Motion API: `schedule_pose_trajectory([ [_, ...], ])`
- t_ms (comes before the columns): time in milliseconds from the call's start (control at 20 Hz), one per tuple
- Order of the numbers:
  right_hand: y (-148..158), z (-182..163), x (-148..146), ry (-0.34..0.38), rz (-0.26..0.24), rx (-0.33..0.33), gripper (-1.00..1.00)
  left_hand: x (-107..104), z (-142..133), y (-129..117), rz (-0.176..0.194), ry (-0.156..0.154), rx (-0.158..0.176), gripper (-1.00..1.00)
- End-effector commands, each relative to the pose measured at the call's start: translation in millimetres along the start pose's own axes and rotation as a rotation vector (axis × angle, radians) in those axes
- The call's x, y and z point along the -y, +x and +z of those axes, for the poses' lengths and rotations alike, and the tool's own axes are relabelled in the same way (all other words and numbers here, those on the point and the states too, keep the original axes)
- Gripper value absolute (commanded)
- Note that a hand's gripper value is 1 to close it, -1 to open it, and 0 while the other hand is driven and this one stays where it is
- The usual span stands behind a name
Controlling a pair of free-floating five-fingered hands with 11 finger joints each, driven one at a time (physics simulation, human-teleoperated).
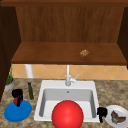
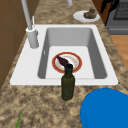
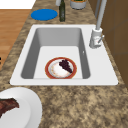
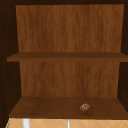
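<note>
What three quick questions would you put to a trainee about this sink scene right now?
1. True or false: the dark green bottle stands inside the sink basin.
2. What lies on the lower cabinet shelf? A) a small brown lump B) a blue cup C) a spoon
3. Which hand hangs beside the white plate that carries dark food?

Key
1. False: the bottle stands upright on the counter, outside the basin, near the blue plate.
2. A: the small brown lump.
3. The right hand.
</note>
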Motion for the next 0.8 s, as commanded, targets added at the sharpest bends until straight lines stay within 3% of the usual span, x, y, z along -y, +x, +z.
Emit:
schedule_pose_trajectory([
  [0, 0, 0, 0, 0.000, 0.000, 0.000, 0.00, 14, 5, -41, -0.012, 0.027, 0.013, 1.00],
  [100, 0, 0, 0, 0.000, 0.000, 0.000, 0.00, 23, 10, -61, -0.019, 0.026, 0.015, 1.00],
  [250, 0, 0, 0, 0.000, 0.000, 0.000, 0.00, 37, 20, -91, -0.001, 0.006, 0.010, 1.00],
  [350, 0, 0, 0, 0.000, 0.000, 0.000, 0.00, 51, 25, -101, -0.002, -0.004, 0.014, 1.00],
  [600, 0, 0, 0, 0.000, 0.000, 0.000, 0.00, 86, 37, -123, -0.003, 0.002, 0.002, 1.00],
  [750, 0, 0, 0, 0.000, 0.000, 0.000, 0.00, 101, 34, -151, 0.000, 0.018, -0.001, 1.00],
])
